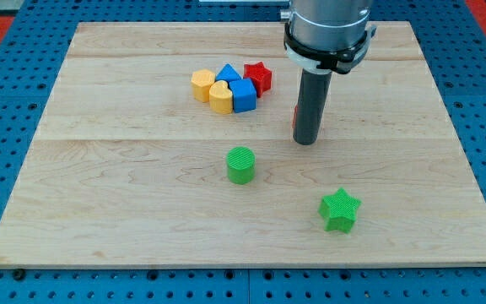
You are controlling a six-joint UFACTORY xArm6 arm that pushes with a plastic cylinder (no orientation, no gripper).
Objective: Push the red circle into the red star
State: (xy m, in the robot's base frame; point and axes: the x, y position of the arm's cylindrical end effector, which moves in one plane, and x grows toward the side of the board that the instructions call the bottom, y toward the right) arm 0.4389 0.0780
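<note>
The wooden board [142, 160] is the largest thing, a pale rectangle lying on a blue perforated surface [7, 127]. Next comes the arm [327, 25], entering from the far edge right of centre, grey above a black collar, ending in one dark rod. My tip [305, 142] rests on the board right of centre; it is a plain rod with no jaws, so it holds nothing.

Seven blocks are fully visible, plus one mostly hidden. Two are green: a green cylinder [241, 165] near the middle, left of and slightly nearer than my tip, and a green star [339, 209] near and to the right. Far and left of my tip sits a tight cluster of five: one red star [258, 77] at its right end, two blue blocks [236, 86], and two yellow blocks [211, 91].

The red circle [295, 118] shows only as a thin red sliver at the rod's left edge, just beside my tip, well apart from the red star.
</note>
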